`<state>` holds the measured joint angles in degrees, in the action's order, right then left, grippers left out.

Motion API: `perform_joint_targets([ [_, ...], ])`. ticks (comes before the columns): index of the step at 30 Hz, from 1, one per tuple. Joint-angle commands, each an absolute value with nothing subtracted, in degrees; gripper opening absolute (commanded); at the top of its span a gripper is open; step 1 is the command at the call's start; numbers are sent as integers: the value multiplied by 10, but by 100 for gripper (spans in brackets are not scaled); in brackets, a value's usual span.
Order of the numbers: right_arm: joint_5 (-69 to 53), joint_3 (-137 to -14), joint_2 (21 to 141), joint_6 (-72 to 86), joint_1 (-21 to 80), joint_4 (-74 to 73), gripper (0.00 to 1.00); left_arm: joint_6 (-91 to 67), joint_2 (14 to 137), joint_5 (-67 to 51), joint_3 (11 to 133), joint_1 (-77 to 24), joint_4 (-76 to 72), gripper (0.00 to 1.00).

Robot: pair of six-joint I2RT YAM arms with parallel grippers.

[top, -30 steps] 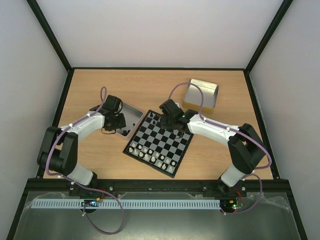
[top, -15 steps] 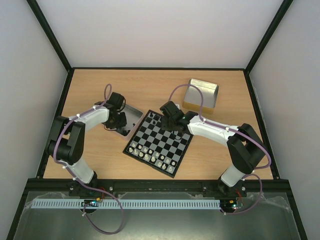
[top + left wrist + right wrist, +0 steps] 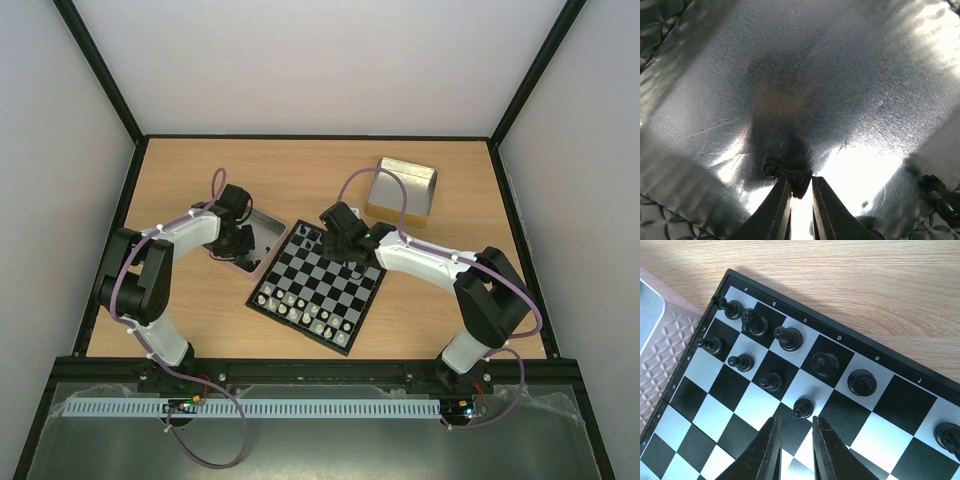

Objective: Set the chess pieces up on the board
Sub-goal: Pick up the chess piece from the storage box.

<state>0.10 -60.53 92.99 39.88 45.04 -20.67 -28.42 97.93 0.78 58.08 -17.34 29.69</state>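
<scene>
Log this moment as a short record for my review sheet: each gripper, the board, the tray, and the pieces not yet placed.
left gripper: inside the metal tray, shut on a black chess piece lying on the tray floor
right gripper: open a little, empty, over the board, tips just short of a black pawn
pawns standing: four black ones in a diagonal line
also in tray: another black piece by the wall
pale pieces: on the board's near side
</scene>
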Motion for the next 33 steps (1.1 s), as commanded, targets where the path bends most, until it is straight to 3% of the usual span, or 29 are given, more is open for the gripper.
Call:
perform_joint_targets([
  [1, 19, -606, 910, 406, 454, -206, 17, -279, 988, -3, 589, -172, 299, 14],
  [10, 18, -597, 902, 409, 454, -203, 17, -289, 990, -6, 596, -173, 284, 13],
  [20, 18, -586, 892, 411, 454, -197, 17, -300, 1006, -1, 605, -175, 281, 25],
  [33, 21, -578, 887, 410, 454, -193, 17, -297, 1028, -3, 614, -178, 258, 24],
])
